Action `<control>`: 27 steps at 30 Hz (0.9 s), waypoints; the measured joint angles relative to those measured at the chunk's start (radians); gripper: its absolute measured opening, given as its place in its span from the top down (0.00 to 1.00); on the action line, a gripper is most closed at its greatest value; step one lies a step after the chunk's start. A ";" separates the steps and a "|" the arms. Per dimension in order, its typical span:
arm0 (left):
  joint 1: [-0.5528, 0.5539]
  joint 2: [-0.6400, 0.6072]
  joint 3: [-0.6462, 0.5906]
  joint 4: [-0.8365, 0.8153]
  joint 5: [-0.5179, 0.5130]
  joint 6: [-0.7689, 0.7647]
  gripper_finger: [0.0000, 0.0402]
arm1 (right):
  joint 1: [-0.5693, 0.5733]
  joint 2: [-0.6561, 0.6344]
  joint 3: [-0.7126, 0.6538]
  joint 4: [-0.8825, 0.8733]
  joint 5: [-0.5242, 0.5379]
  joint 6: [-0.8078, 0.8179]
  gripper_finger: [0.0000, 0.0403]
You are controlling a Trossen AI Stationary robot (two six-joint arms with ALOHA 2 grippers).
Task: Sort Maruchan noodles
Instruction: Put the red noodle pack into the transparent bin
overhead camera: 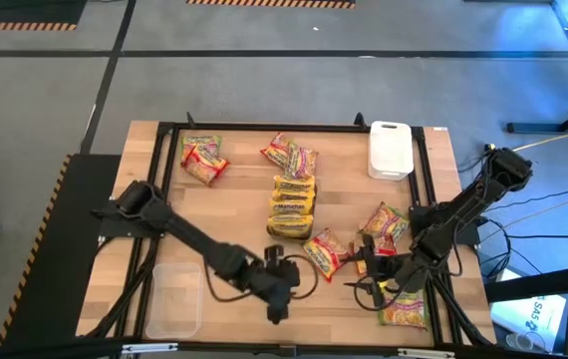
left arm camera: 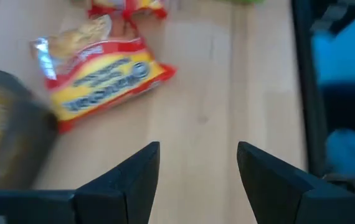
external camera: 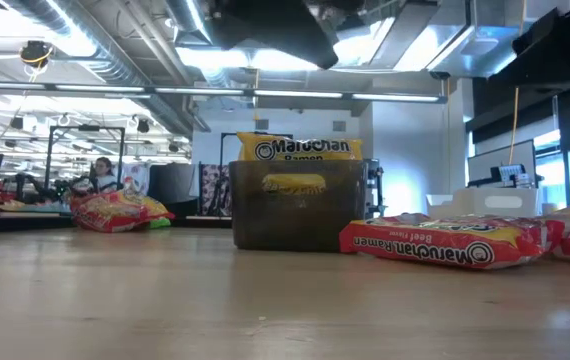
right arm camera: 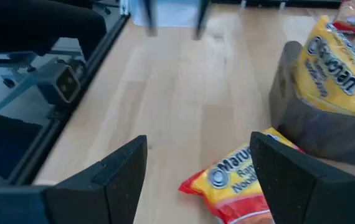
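Note:
Maruchan noodles lie scattered over the wooden table. A red packet lies flat near the middle, just past my open left gripper, which hovers near the front edge. My right gripper is open too and hangs beside it, above the same red packet. Neither gripper touches anything. Yellow packets fill a dark tray at the centre, standing upright in it. More packets lie at the far left, far centre and right.
A white tray stands at the far right and a clear tray at the near left. One green and yellow packet lies under the right arm. A black frame rail borders the work area. Bare wood lies between the left packets and the dark tray.

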 joint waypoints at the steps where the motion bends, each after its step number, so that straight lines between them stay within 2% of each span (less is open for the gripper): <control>1: -0.015 0.000 -0.035 0.069 -0.015 -0.033 0.48 | -0.014 0.000 0.000 -0.018 -0.009 0.005 0.36; 6: -0.059 0.000 -0.181 0.351 -0.038 -0.150 0.48 | -0.101 0.008 0.000 -0.115 -0.086 0.063 0.40; 13: -0.102 0.000 -0.323 0.616 -0.176 -0.250 0.48 | -0.198 0.091 0.000 -0.210 -0.144 0.081 0.64; 17: -0.115 0.000 -0.349 0.652 -0.208 -0.272 0.48 | -0.235 0.155 0.000 -0.208 -0.204 0.081 0.79; 20: -0.117 0.000 -0.349 0.657 -0.241 -0.275 0.48 | -0.237 0.198 0.003 -0.131 -0.265 0.081 0.88; 23: -0.117 0.000 -0.349 0.659 -0.261 -0.276 0.48 | -0.216 0.247 0.015 -0.023 -0.314 0.095 0.94; 27: -0.113 0.000 -0.349 0.659 -0.259 -0.274 0.48 | -0.218 0.343 0.079 0.059 -0.364 0.107 0.97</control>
